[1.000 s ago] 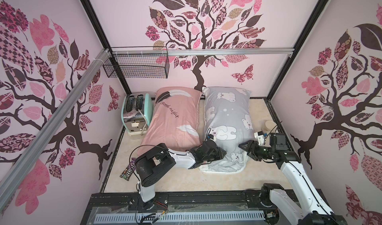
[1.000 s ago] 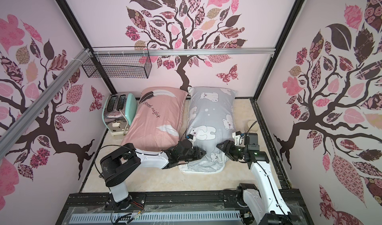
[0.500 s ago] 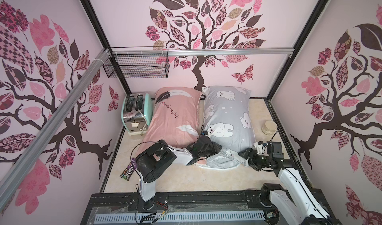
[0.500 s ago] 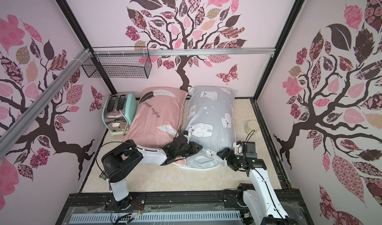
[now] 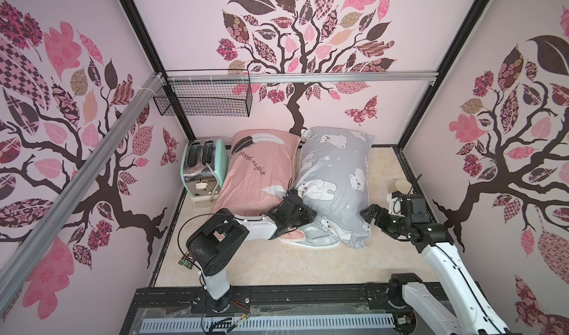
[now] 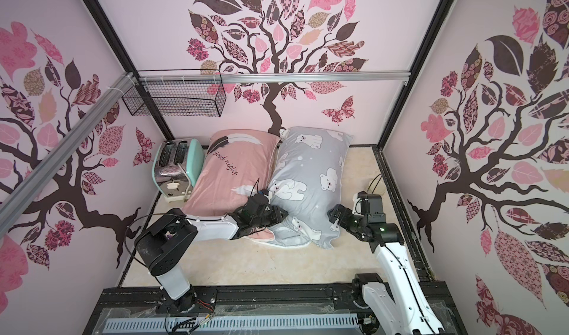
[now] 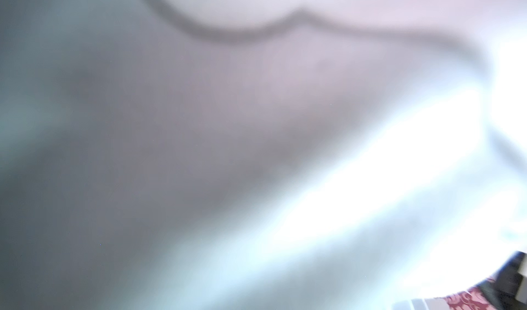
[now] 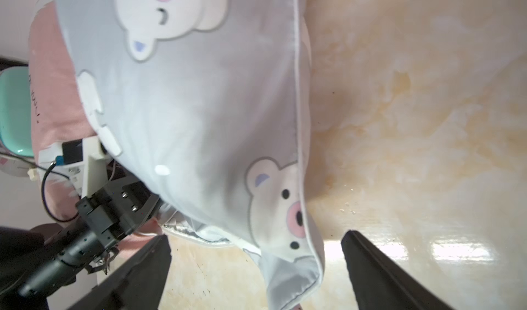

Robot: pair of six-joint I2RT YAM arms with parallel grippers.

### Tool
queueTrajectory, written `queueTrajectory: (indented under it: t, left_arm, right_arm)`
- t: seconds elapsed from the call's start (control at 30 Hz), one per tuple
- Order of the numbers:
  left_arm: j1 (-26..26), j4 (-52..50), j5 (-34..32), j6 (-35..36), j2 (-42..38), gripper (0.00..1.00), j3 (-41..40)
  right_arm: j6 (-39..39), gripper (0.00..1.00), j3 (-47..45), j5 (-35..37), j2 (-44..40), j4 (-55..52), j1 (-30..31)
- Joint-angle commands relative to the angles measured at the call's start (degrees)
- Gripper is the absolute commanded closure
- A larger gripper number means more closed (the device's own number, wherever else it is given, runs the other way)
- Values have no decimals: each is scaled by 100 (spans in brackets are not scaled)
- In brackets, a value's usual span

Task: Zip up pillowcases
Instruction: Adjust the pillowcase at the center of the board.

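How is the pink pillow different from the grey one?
The pink pillowcase has feathers and "good night" writing; the grey pillowcase has white polar bears. The pink one lies next to the toaster; the grey one lies farther from it. Both have white piping and lie side by side.

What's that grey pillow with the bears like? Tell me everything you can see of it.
The grey pillowcase is a plump, soft-looking fabric cover printed with white polar bears and edged in white piping. It lies on the beige table, one long side against the pink pillowcase. Its near end is rumpled, white lining showing, with the left gripper pressed into one corner.
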Motion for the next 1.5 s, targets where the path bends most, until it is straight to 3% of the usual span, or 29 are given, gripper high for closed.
queueTrajectory:
  t: [0.0,0.13,0.2,0.27,0.33,0.5,0.67,0.8,0.87,0.9,0.97,1.03,1.13,1.2,1.23,1.37,1.47]
  left_arm:
    - [204,-913,-411,602,125,64,448]
    - [201,-1127,-150,783,162,61,698]
    - [209,-1184,-120,852,-18,57,632]
    - [185,-1367,-132,934,-289,53,576]
    - [128,-1713,-184,1069,-585,48,571]
    - [-395,-2804,-593,1221,-1482,42,447]
    - [-1079,-2301,-426,475,-1707,44,-232]
    - [-1518,-1872,-417,38,-1321,45,-360]
    - [-1647,-1756,-425,-47,-1102,40,-272]
    - [-1705,-1731,-448,-61,-962,35,-193]
    - [-1751,-1645,-440,-70,-717,26,-55]
    - [-1751,-1539,-543,-119,-495,17,31]
    - [-1626,-1329,-757,-191,-282,19,80]
    - [-1469,-1175,-803,-197,-122,29,143]
    - [-1332,-1103,-806,-219,34,35,149]
    - [-775,-602,-643,-238,523,42,139]
    - [-482,-635,-502,-147,647,45,259]
  right_arm:
    - [-123,12,427,940,-37,-1000,533]
    - [-92,31,695,1261,7,-1410,1417]
    - [148,42,716,1534,138,-1386,2275]
    - [313,49,615,1659,449,-1128,3103]
    - [332,49,410,1499,890,-685,3485]
    - [257,51,117,1678,1718,-18,3191]
    - [-33,53,-261,1619,2095,447,2606]
    - [-63,35,-418,1457,2416,595,2601]
    - [-16,32,-578,1369,2522,718,2607]
    - [7,34,-606,1283,2575,750,2604]
    - [54,53,-570,1296,2594,777,2598]
    - [77,65,-579,1204,2525,888,2571]
    - [60,74,-505,800,2382,895,2506]
    - [75,64,-386,665,2154,750,2469]
    - [93,56,-300,642,1997,602,2435]
    - [87,18,-45,456,1360,-251,2099]
    - [251,11,-47,400,818,-803,2071]
